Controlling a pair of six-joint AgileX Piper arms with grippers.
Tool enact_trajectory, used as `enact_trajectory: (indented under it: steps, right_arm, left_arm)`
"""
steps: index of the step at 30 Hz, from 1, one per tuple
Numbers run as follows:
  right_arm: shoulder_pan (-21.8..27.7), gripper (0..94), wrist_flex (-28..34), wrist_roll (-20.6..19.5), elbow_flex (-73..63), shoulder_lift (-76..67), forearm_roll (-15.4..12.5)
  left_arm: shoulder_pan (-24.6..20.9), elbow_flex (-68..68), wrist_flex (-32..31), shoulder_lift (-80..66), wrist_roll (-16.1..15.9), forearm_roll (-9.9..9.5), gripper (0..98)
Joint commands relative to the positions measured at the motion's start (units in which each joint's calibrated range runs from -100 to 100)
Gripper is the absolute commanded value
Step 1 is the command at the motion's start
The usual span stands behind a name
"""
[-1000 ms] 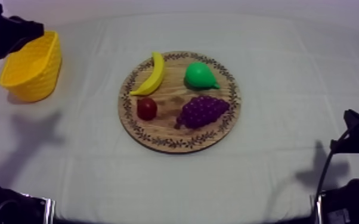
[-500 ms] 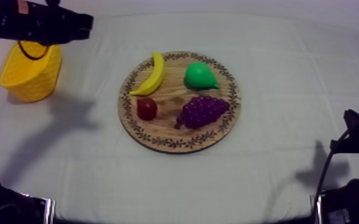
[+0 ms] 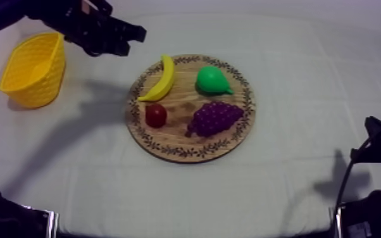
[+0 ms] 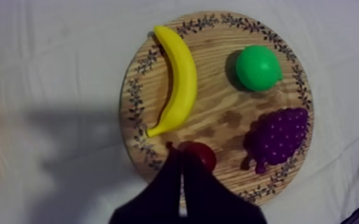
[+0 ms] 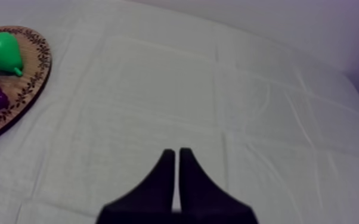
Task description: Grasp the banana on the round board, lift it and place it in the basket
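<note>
left arm's fingers (image 4: 173, 171) pressed together, empty | curved yellow toy banana (image 4: 179, 80) ahead on round wooden board (image 4: 214, 98), long axis along their line | left arm nearer

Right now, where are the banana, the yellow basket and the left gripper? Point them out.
banana (image 3: 159, 81), top view, middle of its curved body.
yellow basket (image 3: 41, 93), top view, outer side wall.
left gripper (image 4: 179, 156), left wrist view, between its shut fingertips.

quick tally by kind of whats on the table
toy fruit: 4 (yellow banana, green pear, purple bunch of grapes, small red fruit)
round wooden board with patterned rim: 1
yellow basket: 1
total: 6
</note>
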Motion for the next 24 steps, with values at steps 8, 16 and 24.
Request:
enact_trajectory:
  steps: [8, 16, 24]
  right_arm:
    - [0.0, 0.6, 0.0, 0.0, 0.0, 0.0, 0.0]
    - [0.0, 0.6, 0.0, 0.0, 0.0, 0.0, 0.0]
    - [0.0, 0.6, 0.0, 0.0, 0.0, 0.0, 0.0]
  left_arm:
    - [0.2, -2.8, -0.2, 5.4, -1.5, 1.54, 14.4]
    - [1.6, -2.4, -1.3, 6.7, -2.8, 1.91, 73.8]
    - [0.9, -7.1, 1.4, 11.1, -4.0, 3.68, 95.4]
